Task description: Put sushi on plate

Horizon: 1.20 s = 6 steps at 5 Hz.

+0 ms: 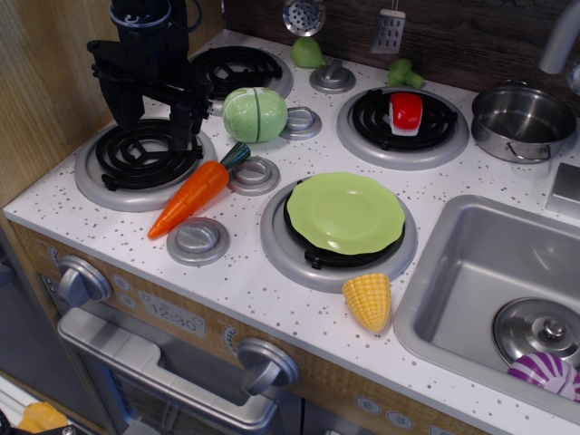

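The sushi (405,112), a small block with a glossy red top over a white base, sits on the back right burner (402,129). The light-green plate (345,212) lies on the front middle burner, with nothing on it. My black gripper (154,136) hangs over the front left burner (145,161), far to the left of both the sushi and the plate. Its fingers point down and hold nothing that I can see; they are open.
An orange carrot (190,197) lies beside the left burner. A pale green cabbage-like toy (255,114) sits behind it. A yellow corn (369,300) lies in front of the plate. A steel pot (523,120) stands at back right. The sink (453,281) holds a lid and a purple-and-white toy (544,372).
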Each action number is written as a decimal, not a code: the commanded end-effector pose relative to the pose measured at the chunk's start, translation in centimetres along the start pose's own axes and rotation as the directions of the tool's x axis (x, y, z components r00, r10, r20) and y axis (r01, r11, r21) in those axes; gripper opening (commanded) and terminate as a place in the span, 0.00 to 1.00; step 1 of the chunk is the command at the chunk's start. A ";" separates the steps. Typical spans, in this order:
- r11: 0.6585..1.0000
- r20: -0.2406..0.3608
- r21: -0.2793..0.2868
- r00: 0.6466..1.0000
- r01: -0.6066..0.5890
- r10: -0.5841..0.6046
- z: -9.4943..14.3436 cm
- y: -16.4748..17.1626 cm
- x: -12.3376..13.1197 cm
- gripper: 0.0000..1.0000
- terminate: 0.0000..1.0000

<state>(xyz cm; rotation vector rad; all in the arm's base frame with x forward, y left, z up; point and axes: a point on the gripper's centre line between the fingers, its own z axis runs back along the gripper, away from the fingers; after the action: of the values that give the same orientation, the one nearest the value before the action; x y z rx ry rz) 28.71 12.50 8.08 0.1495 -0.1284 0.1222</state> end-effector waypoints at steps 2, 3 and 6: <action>0.998 0.015 -0.030 0.998 -0.058 0.059 1.7 -3.1 3.1 1.00 0.00; 0.998 0.073 -0.010 0.995 -0.066 0.067 3.4 -6.3 5.5 1.00 0.00; 0.990 0.287 -0.119 0.952 -0.072 0.104 3.8 -14.5 11.4 1.00 0.00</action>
<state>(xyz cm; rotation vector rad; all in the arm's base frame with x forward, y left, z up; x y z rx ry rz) 41.89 -2.06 8.70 0.0165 -0.4112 0.1822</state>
